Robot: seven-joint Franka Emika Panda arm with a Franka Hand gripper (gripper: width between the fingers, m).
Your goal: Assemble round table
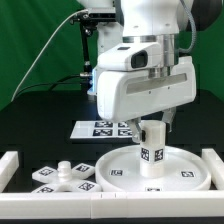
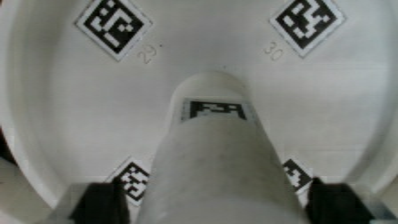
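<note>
The short round leg stands upright at the middle of the big rimmed disc, with a square tag on its side facing the exterior camera. The hand comes down from above and is spread wide around the leg's upper part. In the wrist view the dark fingers stand open on either side of it. That view looks down the leg to the disc's flat inside, where tags lie around the leg's foot. Whether the foot is fully seated in the disc cannot be told. The disc lies flat on the dark table. On the exterior view's left, apart from the disc, the four-armed base lies flat with its hub up. The marker board lies behind the disc, and the blocky white rail borders the front and sides.
</note>
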